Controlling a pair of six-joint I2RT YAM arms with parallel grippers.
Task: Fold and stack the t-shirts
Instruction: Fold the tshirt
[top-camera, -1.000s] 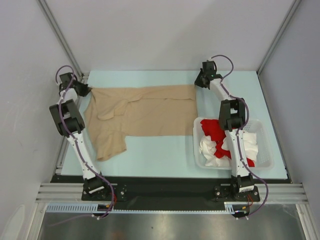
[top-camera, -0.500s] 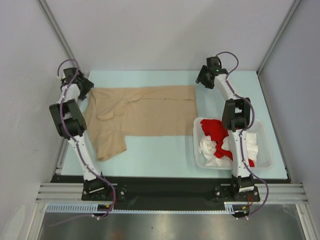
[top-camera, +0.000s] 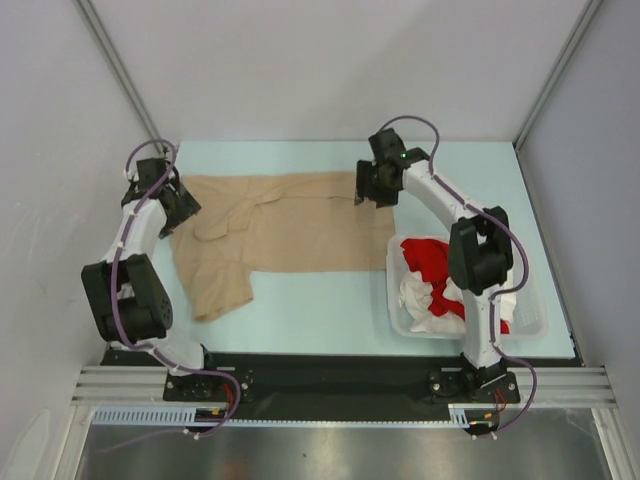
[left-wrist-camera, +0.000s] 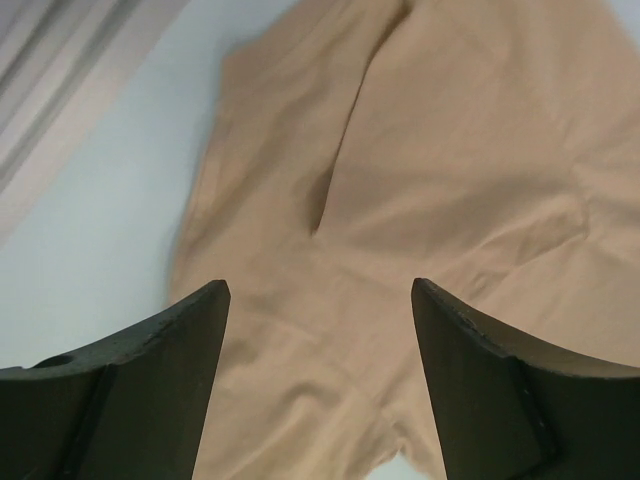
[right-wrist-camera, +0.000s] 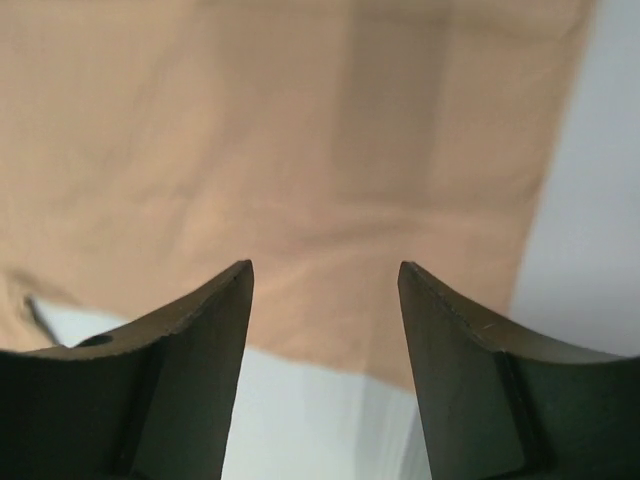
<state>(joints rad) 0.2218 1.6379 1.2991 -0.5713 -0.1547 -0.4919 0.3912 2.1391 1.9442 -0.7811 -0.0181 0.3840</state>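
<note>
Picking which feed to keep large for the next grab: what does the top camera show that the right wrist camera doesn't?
Only the top camera: the whole beige shirt with one sleeve reaching toward the arms, the left gripper at its left end, and the basket holding a red shirt and a white shirt.
Only the right wrist camera: its fingers close up, apart, nothing between them.
Both: the right gripper over the beige shirt's right end, flat on the table.
</note>
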